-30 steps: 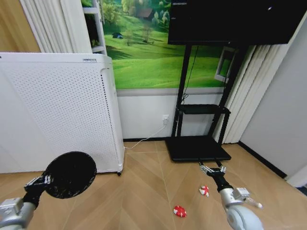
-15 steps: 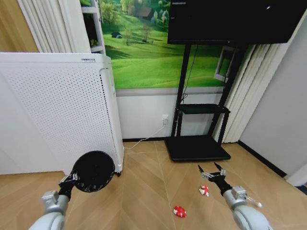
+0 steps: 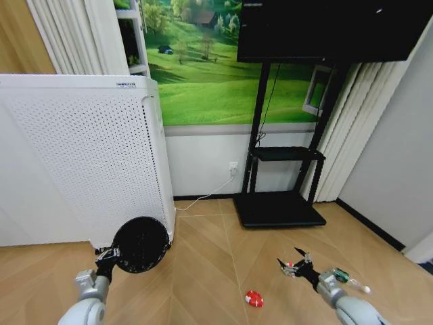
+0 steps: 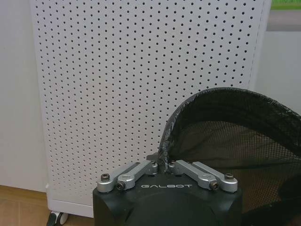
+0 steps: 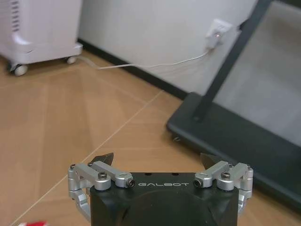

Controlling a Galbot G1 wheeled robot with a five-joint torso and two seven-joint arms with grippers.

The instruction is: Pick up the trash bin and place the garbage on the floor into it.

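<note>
Tan chevron parquet, the floor [image 3: 203, 271], spreads across the lower half of the head view, with a white perforated appliance [image 3: 81, 156] standing at the left and a black stand [image 3: 279, 208] against the far wall. Low left in that frame hangs the trash bin [image 3: 141, 244], a black mesh basket held off the floor with its mouth turned toward the camera; the left pincer [image 4: 163, 165] is clenched on the bin's rim, as the left wrist view shows, and nothing can be seen inside the bin. Of the garbage, one red-and-white wad [image 3: 254, 298] lies on the parquet at lower centre, and a red-and-white scrap [image 5: 32, 223] shows at the bottom left corner of the right wrist view. The right pincer [image 3: 292, 265] hovers low at lower right, just beside that wad, its jaws spread wide and empty. Judging by this, the bin is already picked up and the collecting step is in hand: the next move calls for lowering the released pincer over the wad and closing on it, then carrying it across to the bin's mouth.
</note>
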